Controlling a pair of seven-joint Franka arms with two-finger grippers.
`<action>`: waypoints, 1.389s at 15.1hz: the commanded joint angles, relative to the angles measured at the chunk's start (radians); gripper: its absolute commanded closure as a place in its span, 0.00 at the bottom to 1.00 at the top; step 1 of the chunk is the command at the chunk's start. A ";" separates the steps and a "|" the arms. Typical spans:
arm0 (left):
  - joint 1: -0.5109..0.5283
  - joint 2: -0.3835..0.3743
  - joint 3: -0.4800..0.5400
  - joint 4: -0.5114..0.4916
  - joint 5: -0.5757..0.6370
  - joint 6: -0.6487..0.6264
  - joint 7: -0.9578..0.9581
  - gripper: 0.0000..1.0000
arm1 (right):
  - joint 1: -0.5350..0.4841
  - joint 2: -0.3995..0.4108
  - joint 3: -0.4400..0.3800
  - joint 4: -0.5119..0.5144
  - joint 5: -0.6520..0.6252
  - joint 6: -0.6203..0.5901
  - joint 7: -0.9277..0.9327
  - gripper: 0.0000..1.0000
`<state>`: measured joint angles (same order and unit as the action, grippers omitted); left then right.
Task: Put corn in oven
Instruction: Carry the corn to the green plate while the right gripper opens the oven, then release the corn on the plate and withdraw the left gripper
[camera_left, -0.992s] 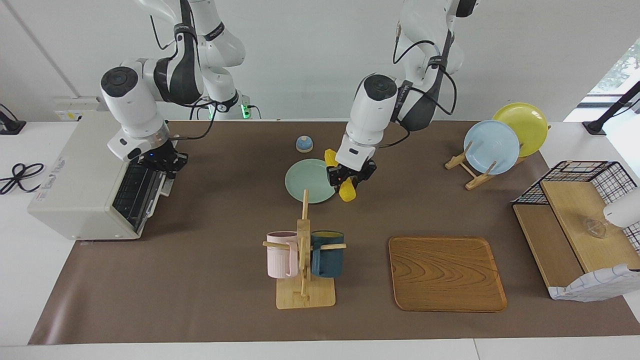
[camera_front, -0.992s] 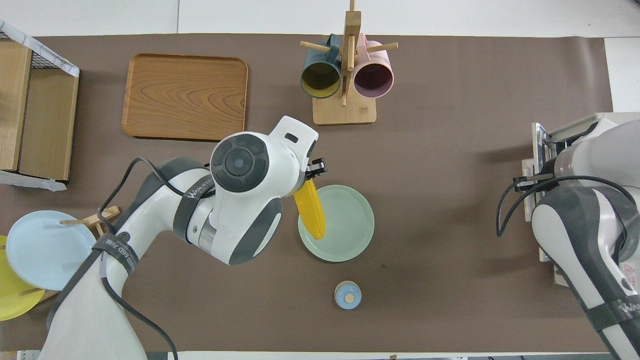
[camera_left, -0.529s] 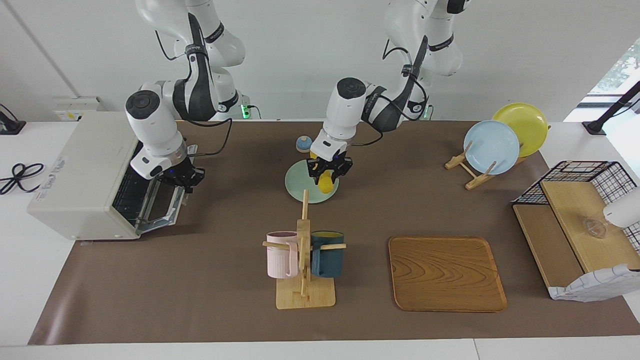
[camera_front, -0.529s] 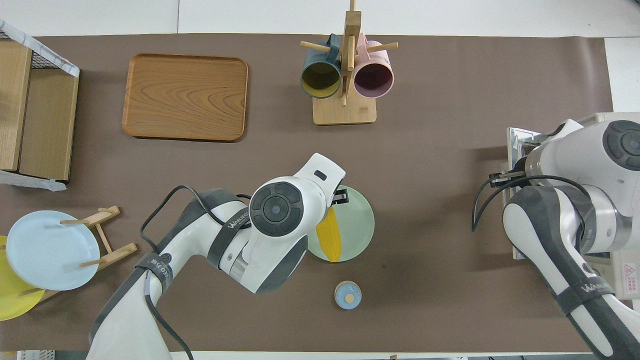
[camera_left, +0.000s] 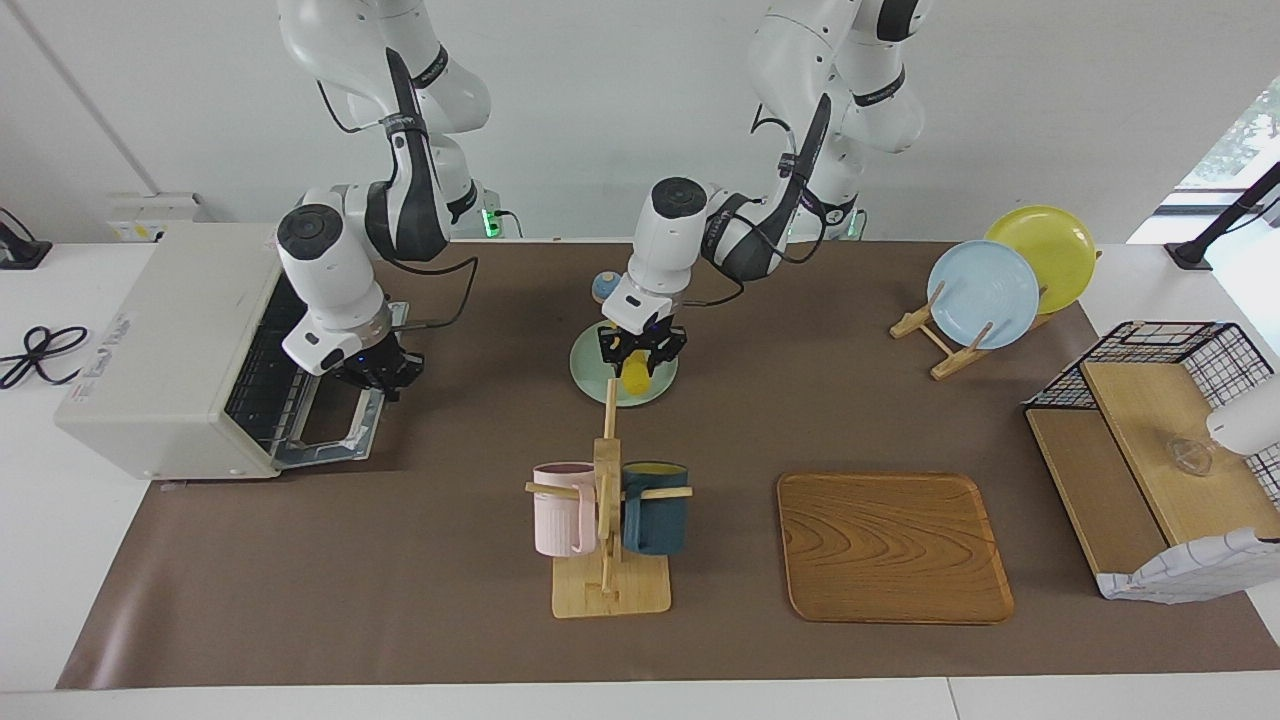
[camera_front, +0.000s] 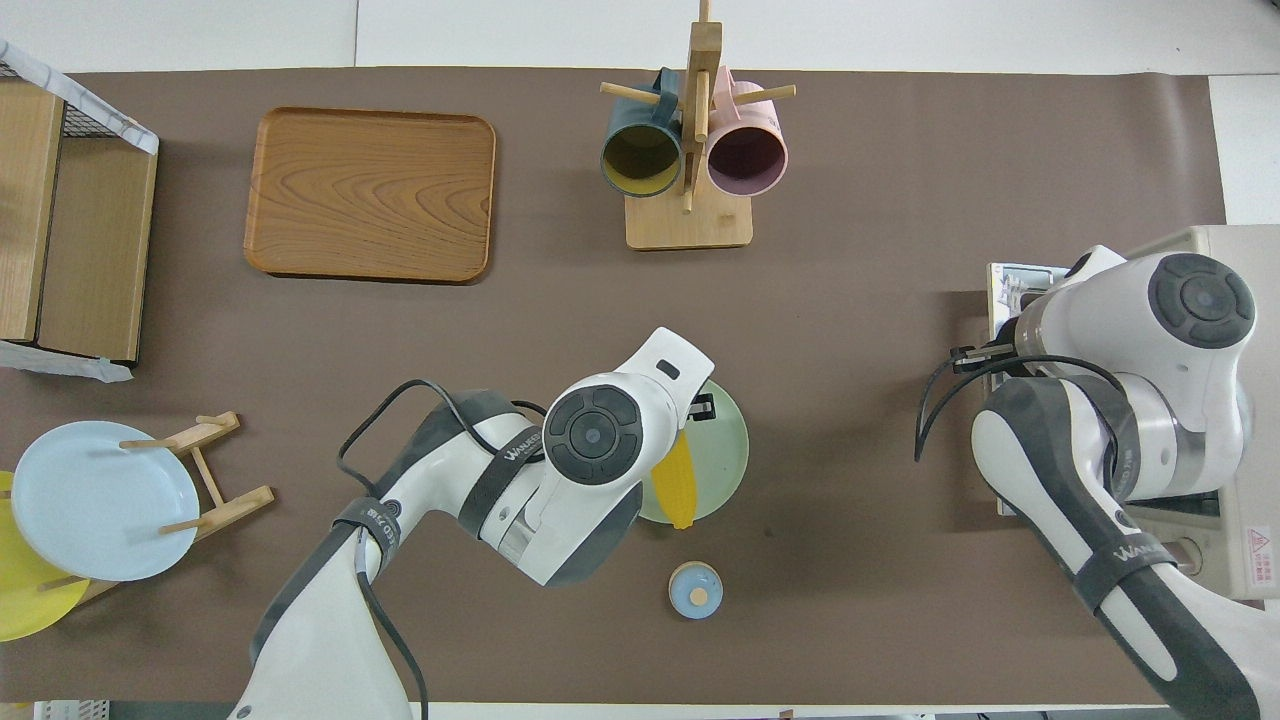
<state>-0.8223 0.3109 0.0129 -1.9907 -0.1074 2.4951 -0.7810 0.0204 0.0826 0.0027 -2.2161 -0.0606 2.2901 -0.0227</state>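
The yellow corn (camera_left: 635, 372) hangs in my left gripper (camera_left: 640, 352), which is shut on it over the pale green plate (camera_left: 600, 375). In the overhead view the corn (camera_front: 675, 490) sticks out from under the left wrist over the plate (camera_front: 728, 450). The off-white oven (camera_left: 160, 340) stands at the right arm's end of the table. Its glass door (camera_left: 335, 432) is dropped open and almost flat, and the wire rack (camera_left: 262, 372) shows inside. My right gripper (camera_left: 378, 376) is shut on the door's handle. In the overhead view the right arm hides that gripper and most of the door (camera_front: 1010, 285).
A mug rack (camera_left: 607, 520) with a pink and a dark blue mug stands farther from the robots than the plate. A wooden tray (camera_left: 893, 545) lies beside it. A small blue bell (camera_left: 607, 287) sits nearer to the robots. A plate stand (camera_left: 985, 293) and wire shelf (camera_left: 1150, 440) are at the left arm's end.
The right gripper has pulled the oven door from partly open down to almost flat. The left gripper has carried the corn toward the oven's end, from over the green plate's edge to farther in over it.
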 joint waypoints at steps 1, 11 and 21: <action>-0.020 -0.006 0.018 -0.010 -0.018 0.027 0.008 1.00 | -0.014 0.005 -0.020 -0.016 -0.035 0.034 0.012 1.00; 0.037 -0.110 0.021 0.022 -0.017 -0.160 0.028 0.00 | 0.030 0.019 -0.020 -0.042 -0.033 0.046 0.090 1.00; 0.411 -0.282 0.027 0.265 0.031 -0.682 0.279 0.00 | 0.091 0.043 -0.018 0.113 0.021 -0.106 0.125 1.00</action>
<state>-0.4749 0.0777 0.0504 -1.7215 -0.0949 1.8717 -0.5631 0.0907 0.1122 -0.0091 -2.1586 -0.0601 2.2255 0.0860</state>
